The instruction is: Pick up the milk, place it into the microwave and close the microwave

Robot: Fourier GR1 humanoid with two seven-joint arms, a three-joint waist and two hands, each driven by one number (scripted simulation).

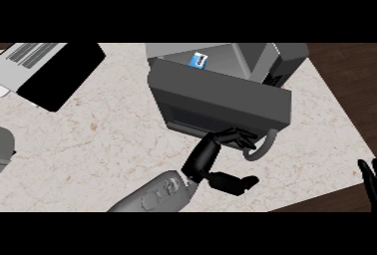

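Observation:
The microwave (254, 56) stands at the back of the counter. Its dark door (221, 97) is swung most of the way across the opening, with a grey curved handle (262, 147) at its near edge. Over the door's top the blue-and-white milk carton (199, 61) shows inside the cavity. My left hand (206, 157) reaches up from the lower middle, open, its fingertips (237, 136) against the door's lower front next to the handle and its thumb stuck out to the right. My right hand (366, 174) rests open at the right edge, holding nothing.
A black and grey appliance (55, 69) lies at the back left. A grey rounded object (4, 147) shows at the left edge. The marble counter (95, 144) ends at the right and lower right in a slanted edge, with dark floor beyond.

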